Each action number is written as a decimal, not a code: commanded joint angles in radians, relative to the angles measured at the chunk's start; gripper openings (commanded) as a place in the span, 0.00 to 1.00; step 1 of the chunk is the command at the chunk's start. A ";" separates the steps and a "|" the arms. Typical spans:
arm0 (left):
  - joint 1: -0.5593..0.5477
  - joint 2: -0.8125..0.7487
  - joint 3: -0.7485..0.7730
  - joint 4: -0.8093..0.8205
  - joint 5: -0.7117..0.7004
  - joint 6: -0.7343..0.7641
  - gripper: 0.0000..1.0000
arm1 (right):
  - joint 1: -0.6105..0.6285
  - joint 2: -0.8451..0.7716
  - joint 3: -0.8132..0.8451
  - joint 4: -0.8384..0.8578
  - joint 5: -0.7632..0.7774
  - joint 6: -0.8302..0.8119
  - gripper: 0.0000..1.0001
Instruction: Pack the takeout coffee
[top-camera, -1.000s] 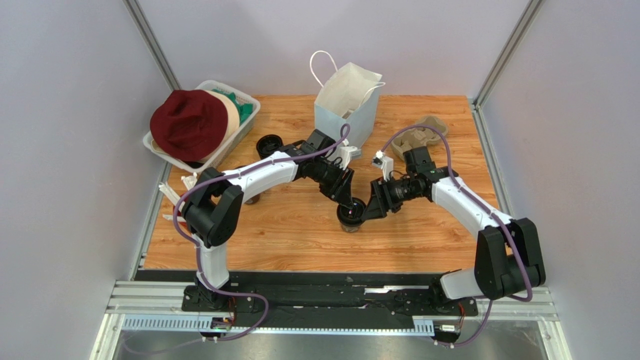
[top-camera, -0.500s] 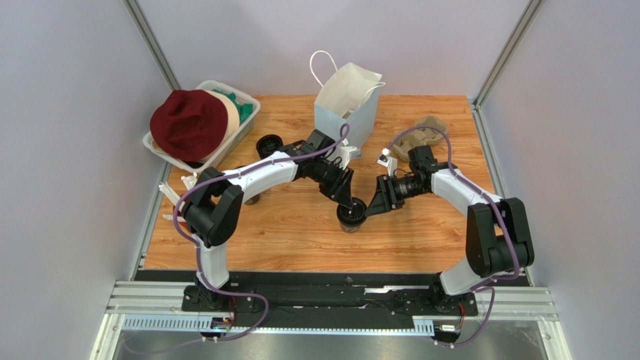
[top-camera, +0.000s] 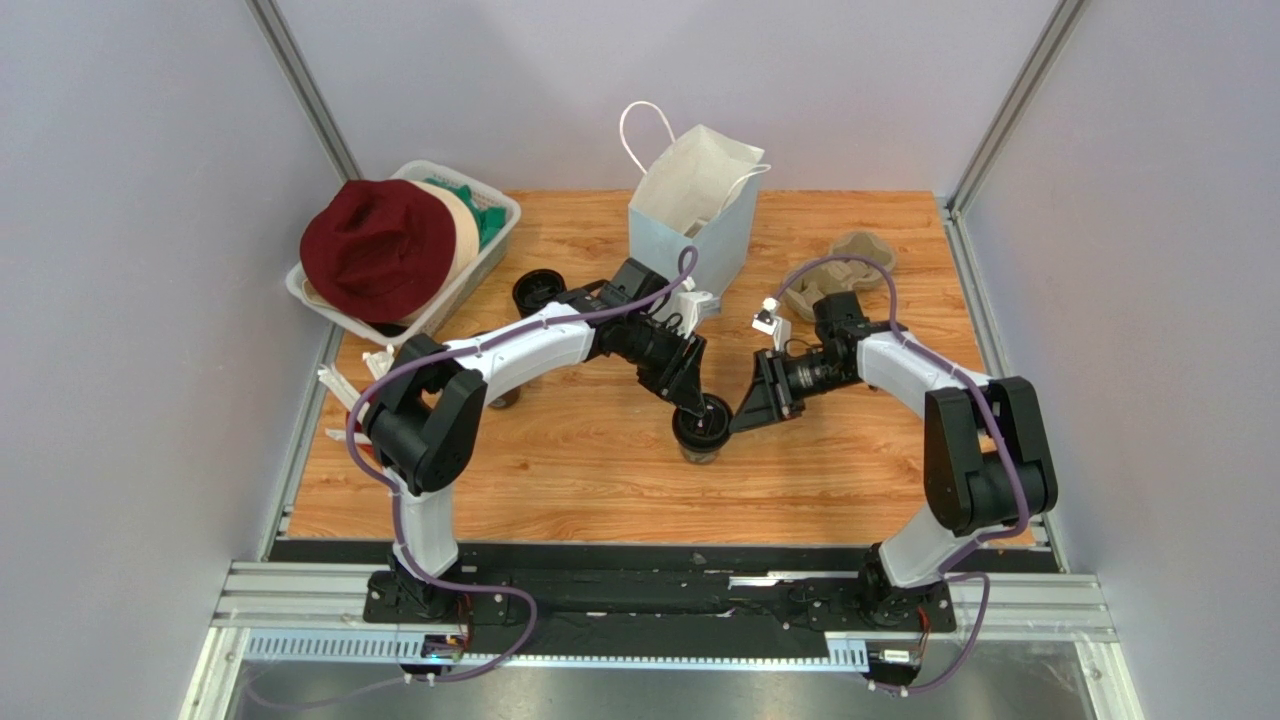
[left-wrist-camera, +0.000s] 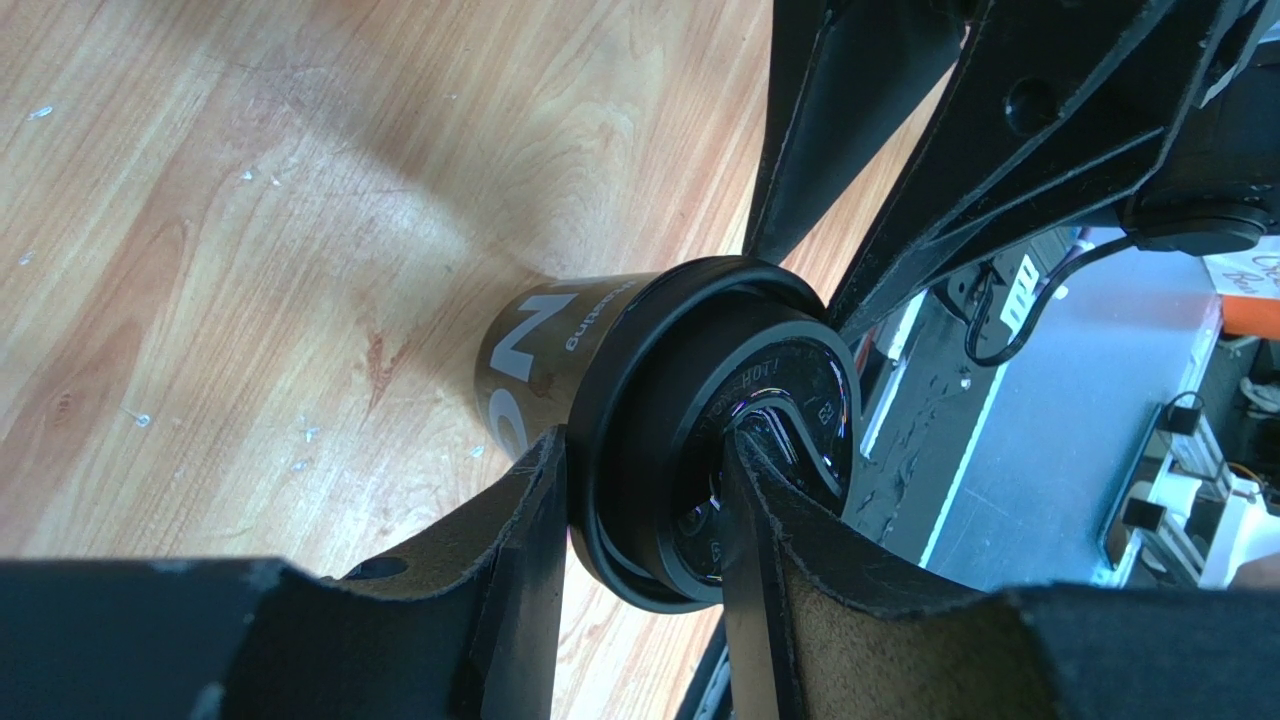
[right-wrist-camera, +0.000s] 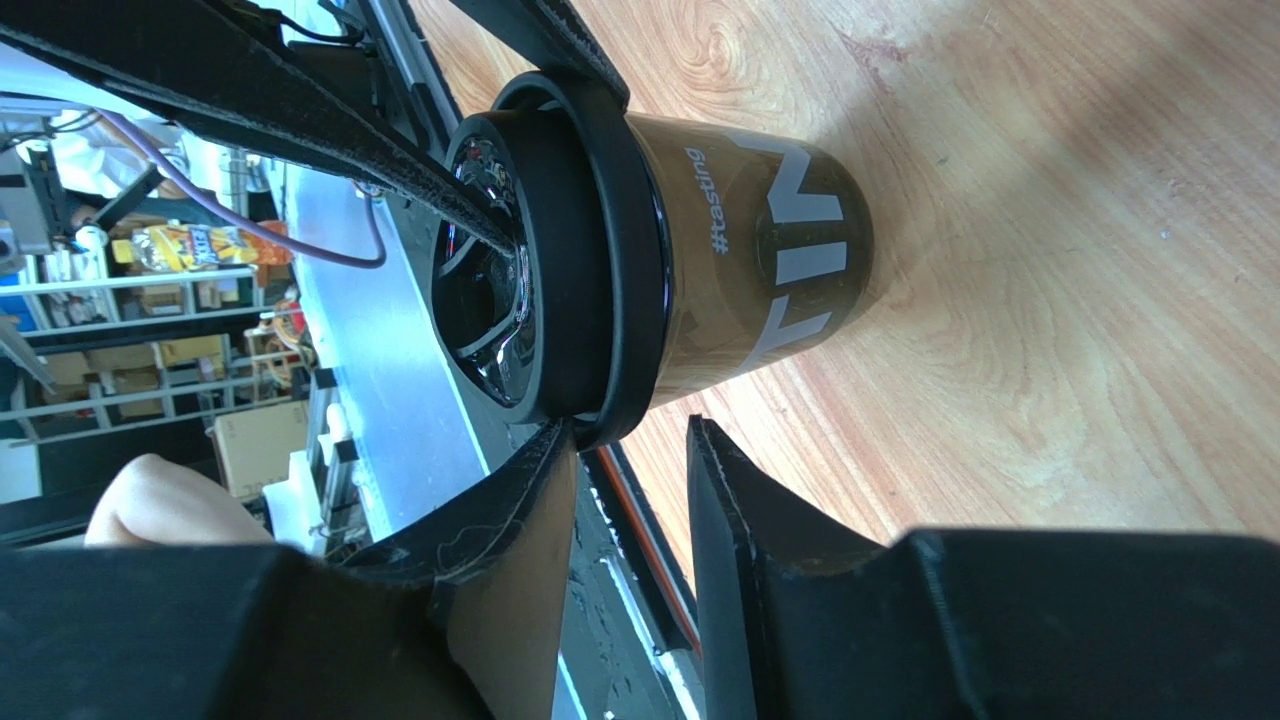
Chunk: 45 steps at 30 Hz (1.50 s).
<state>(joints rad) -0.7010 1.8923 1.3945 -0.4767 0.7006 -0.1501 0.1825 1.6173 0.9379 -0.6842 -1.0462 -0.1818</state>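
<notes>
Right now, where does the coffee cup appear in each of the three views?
Top view: the coffee cup stands near the middle, on the wooden table.
Left wrist view: the coffee cup fills the middle, lid toward the camera.
Right wrist view: the coffee cup is upper middle, lid at left.
Shared landmark: the wooden table under it.
</notes>
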 joint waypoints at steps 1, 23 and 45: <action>-0.003 0.042 -0.040 -0.010 -0.139 0.050 0.43 | 0.006 0.035 0.025 0.058 0.034 0.007 0.35; -0.003 0.050 -0.034 -0.014 -0.151 0.049 0.42 | -0.037 0.046 0.125 0.130 -0.038 0.108 0.39; -0.003 0.045 -0.043 -0.017 -0.181 0.060 0.41 | 0.034 0.061 0.082 0.063 0.052 0.025 0.38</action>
<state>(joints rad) -0.6998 1.8927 1.3941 -0.4755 0.6933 -0.1505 0.1745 1.7000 1.0283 -0.5869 -1.0504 -0.1078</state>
